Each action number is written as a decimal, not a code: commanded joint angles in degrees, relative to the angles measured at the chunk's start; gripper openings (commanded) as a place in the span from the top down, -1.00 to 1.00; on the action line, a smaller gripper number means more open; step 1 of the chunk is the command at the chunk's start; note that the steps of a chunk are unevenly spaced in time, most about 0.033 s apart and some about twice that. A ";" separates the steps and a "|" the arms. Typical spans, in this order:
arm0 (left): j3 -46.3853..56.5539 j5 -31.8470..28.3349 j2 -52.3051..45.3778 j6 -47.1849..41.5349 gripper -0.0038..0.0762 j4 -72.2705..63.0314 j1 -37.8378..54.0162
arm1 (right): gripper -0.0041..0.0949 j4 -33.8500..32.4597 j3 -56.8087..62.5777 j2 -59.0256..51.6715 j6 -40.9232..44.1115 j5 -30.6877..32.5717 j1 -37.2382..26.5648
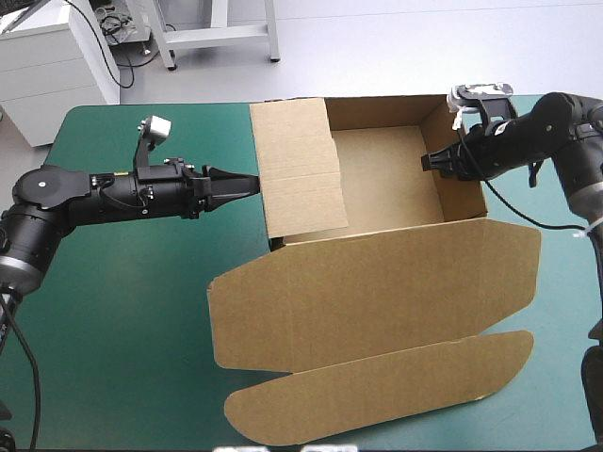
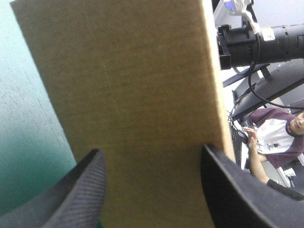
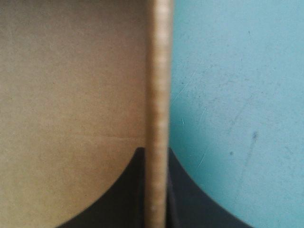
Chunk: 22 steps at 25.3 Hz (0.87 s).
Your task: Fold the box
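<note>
Could not see the left wall of the box (image 1: 377, 254) (image 2: 133, 95) (image 3: 71, 95) from the high view; sat hidden under a broad panel (image 1: 300, 169) folded inward over the left part of the tray floor. Could not pick out the fingertips of the right gripper (image 1: 431, 162) (image 3: 156, 151) from above either, dark against the right wall. Lost the box's outline altogether in the left wrist view: only plain brown board, cut off on most sides, with one straight edge and the right arm (image 2: 266, 40) beyond it. Got little more from the right wrist view: a thin wall edge seen end-on and blurred, an inner face to one side, the teal-green cover (image 3: 237, 95) to the other.

Stood as an open brown tray near the far edge of the tabletop (image 1: 113, 330), roughly midway between the left and right edges, with far and right walls upright. Lay with the lid (image 1: 396, 301) flat, reaching from the tray's near wall toward the near edge, corners cut at an angle. Ended in a long rounded tuck flap (image 1: 377, 391), also flat, close to the near edge.

Held the left gripper (image 1: 247, 184) (image 2: 152, 149) level at the tray's left side, tips at the outer edge of the folded panel, black fingers (image 2: 80, 190) well apart with brown board spanning the gap ahead of them. Pinched the top edge of the right wall with the right gripper, fingers all but together, one inside the tray, one outside over the cover.
</note>
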 commanded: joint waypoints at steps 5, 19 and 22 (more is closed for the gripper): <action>-1.83 0.62 -1.93 0.32 -0.15 -4.69 -0.06 | 0.95 1.23 -1.37 -1.29 1.83 -5.02 3.42; -1.83 0.52 -1.93 0.18 -0.15 -3.67 -0.06 | 0.95 1.44 -1.37 -1.07 4.63 -7.20 4.32; -1.83 0.32 -1.93 -0.84 -0.15 0.88 -0.06 | 0.95 -0.13 -1.37 -0.44 4.76 -7.42 6.63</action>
